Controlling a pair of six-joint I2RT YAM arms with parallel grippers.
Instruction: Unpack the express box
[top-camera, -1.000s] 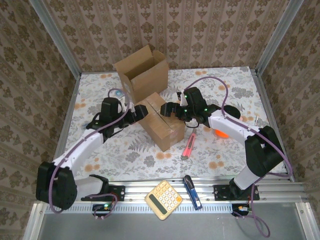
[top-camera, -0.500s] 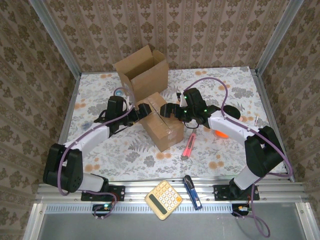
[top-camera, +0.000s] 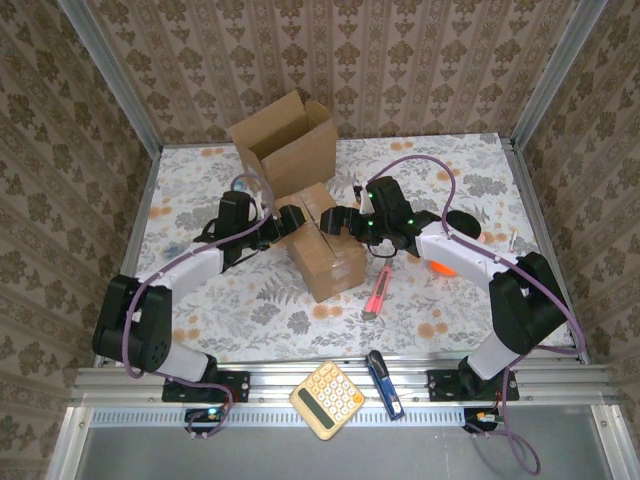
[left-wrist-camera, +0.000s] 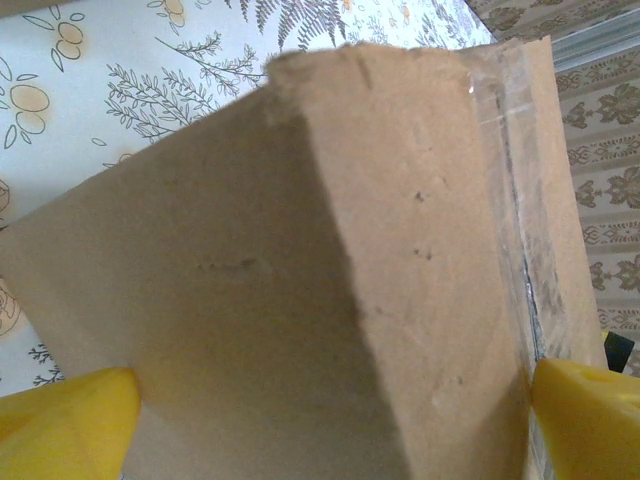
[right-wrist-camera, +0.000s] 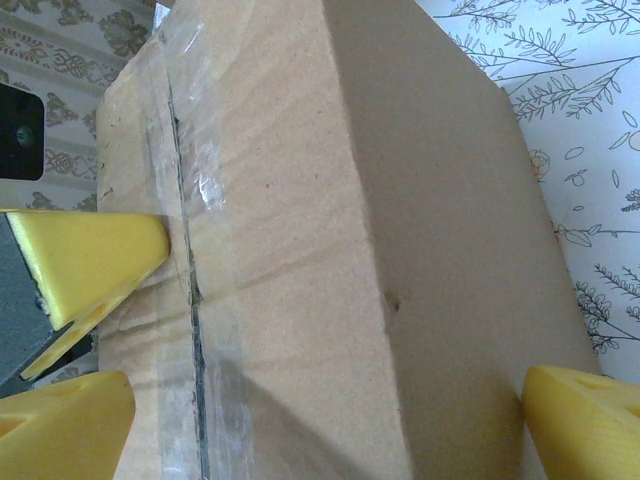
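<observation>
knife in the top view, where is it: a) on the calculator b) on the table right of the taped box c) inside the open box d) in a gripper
b: the knife lies flat on the table, just right of the taped box.

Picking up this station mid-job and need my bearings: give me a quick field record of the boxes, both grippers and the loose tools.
taped box: centre of table, flaps shut, clear tape along the top seam
left gripper: open, astride one corner of the taped box
right gripper: open, straddling the same box from the opposite side
open box: behind the taped box, flaps up
utility knife: red, on the table right of the taped box
calculator: on the near rail, beside a blue tool
</observation>
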